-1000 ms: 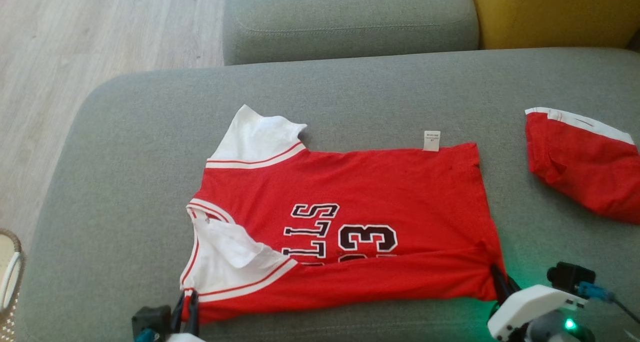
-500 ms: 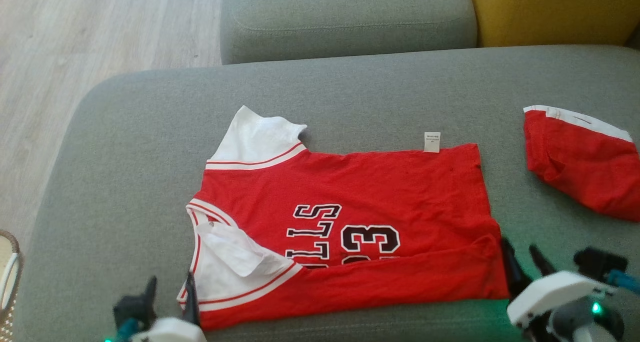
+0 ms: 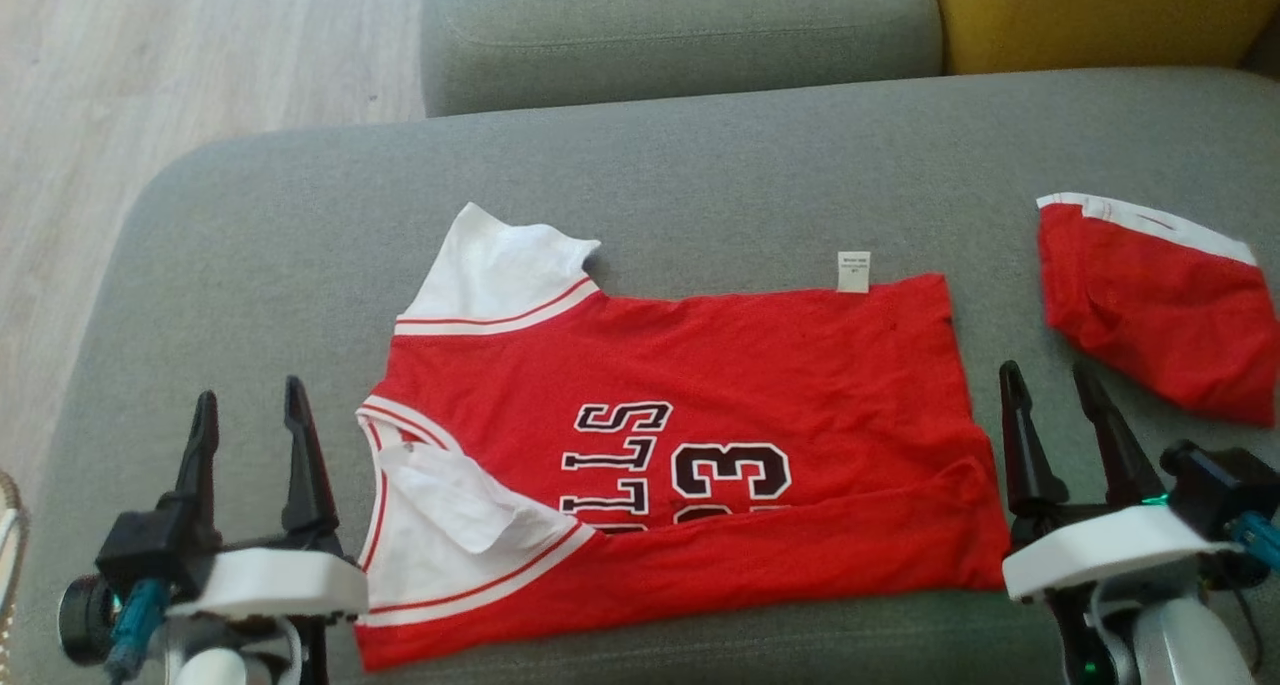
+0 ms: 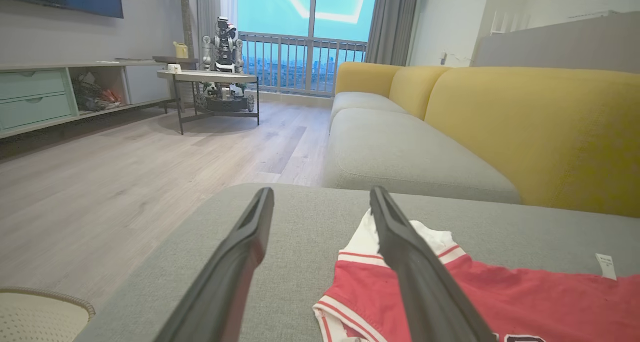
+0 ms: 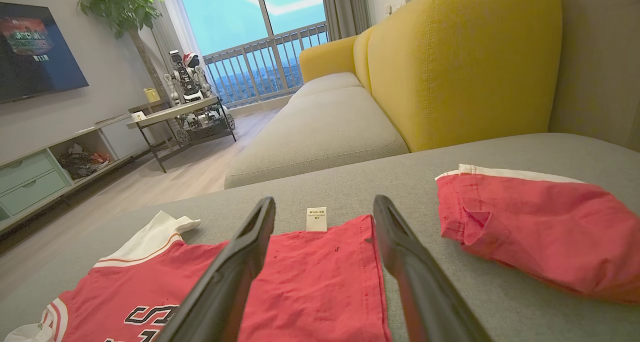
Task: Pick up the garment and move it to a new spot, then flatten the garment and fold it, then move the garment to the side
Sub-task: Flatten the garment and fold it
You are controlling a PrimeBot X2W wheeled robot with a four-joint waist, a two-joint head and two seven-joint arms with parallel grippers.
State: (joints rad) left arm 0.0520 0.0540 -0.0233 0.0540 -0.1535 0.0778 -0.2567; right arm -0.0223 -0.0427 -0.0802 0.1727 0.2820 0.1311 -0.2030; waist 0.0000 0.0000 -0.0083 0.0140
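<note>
Grey woven sofa seat (image 3: 640, 165) lies under both claws. Left claw (image 3: 250, 390) and right claw (image 3: 1047, 369) stand wide open, empty. Between them lies the red jersey (image 3: 720, 365), its long axis running claw to claw: collar end just beside the left, hem just beside the right. It is thin, limp knit with white sleeves, near edge folded over.

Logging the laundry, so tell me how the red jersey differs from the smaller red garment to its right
The jersey lies spread out, its near edge folded over; the smaller garment sits bunched. The jersey shows black lettering and white sleeves; the smaller garment has only a white band. Both are red, on the grey cushion.
</note>
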